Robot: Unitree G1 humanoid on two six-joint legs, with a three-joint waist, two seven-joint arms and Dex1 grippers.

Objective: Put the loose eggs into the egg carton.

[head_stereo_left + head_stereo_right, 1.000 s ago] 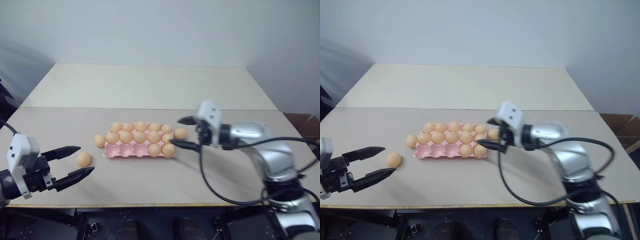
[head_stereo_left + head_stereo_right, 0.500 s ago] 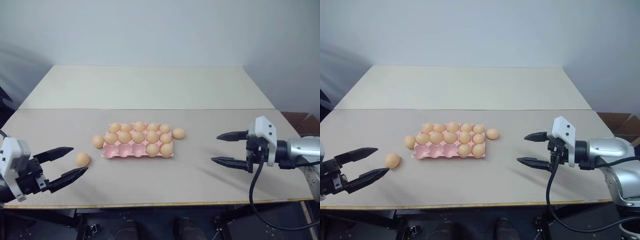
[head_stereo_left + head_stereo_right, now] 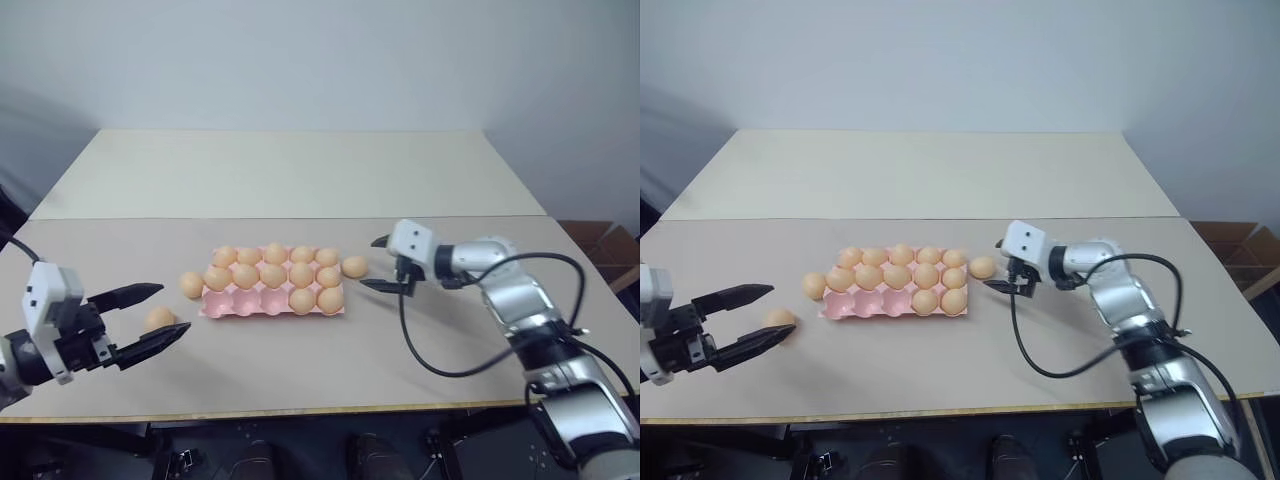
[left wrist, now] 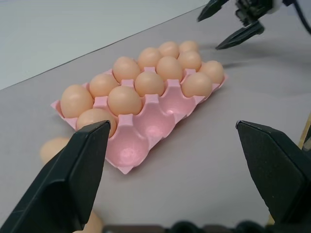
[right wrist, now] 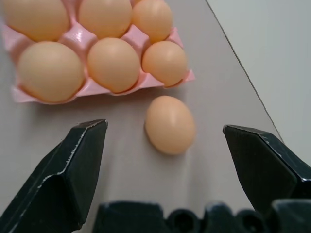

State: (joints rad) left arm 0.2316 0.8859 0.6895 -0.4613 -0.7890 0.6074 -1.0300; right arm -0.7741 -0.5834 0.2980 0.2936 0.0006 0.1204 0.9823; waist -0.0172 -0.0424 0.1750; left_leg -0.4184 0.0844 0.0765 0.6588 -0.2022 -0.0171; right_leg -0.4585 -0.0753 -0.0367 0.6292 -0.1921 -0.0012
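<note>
Twelve cups of egg carton (image 3: 262, 305) filled, three front ones empty; three loose eggs (image 3: 354, 266) on table (image 3: 300, 180); right gripper (image 3: 384, 263) and left gripper (image 3: 150, 315) spread wide, empty

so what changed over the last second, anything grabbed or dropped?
Nothing grabbed or dropped. The right gripper swung out to the right away from the egg carton, then came back in and now sits open beside the loose egg at the carton's right end. The left gripper stayed open above the table near a loose egg. Carton and eggs haven't shifted.
</note>
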